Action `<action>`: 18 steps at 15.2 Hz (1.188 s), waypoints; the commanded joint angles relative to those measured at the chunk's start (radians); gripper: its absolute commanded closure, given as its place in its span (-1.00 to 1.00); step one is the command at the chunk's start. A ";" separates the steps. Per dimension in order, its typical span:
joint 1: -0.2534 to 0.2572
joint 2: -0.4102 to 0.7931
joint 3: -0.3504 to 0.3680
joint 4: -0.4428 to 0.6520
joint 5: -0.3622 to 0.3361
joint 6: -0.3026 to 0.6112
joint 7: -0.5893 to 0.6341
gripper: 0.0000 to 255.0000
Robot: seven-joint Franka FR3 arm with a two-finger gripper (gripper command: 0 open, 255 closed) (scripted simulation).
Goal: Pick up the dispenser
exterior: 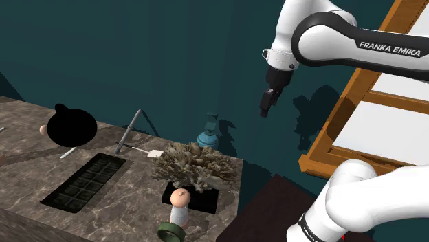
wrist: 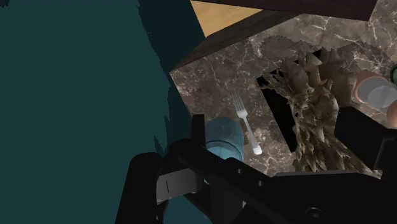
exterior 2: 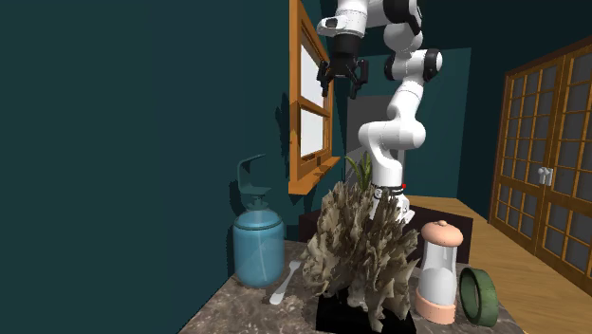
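The dispenser (exterior: pixel 207 135) is a blue-green bottle with a pump top, standing on the marble counter against the dark teal wall. It shows large in the second exterior view (exterior 2: pixel 258 249), to the left of a brownish plant. My black gripper (exterior: pixel 264 110) hangs high in the air, well above the counter and to the shoulder view's right of the dispenser. Its fingers stand apart with nothing between them (exterior 2: pixel 342 87). In the wrist view the dispenser (wrist: pixel 224 137) lies far below, seen from above, partly behind the hand's black body.
A bushy brown plant (exterior: pixel 187 165) in a black pot stands in front of the dispenser. A fork (wrist: pixel 247 124) lies beside it. A pink-and-white grinder (exterior 2: pixel 439 270) and a green ring (exterior 2: pixel 478 296) sit near the counter's edge. A dark tray with compartments and a thin grey stand lie further left. Wooden window frame (exterior: pixel 357 89) at right.
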 commanded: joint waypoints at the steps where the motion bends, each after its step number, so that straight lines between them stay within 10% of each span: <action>1: 0.000 0.000 0.000 0.000 0.000 0.000 0.000 -1.00; 18: 0.037 0.612 -0.174 0.276 0.074 0.340 -0.381 -1.00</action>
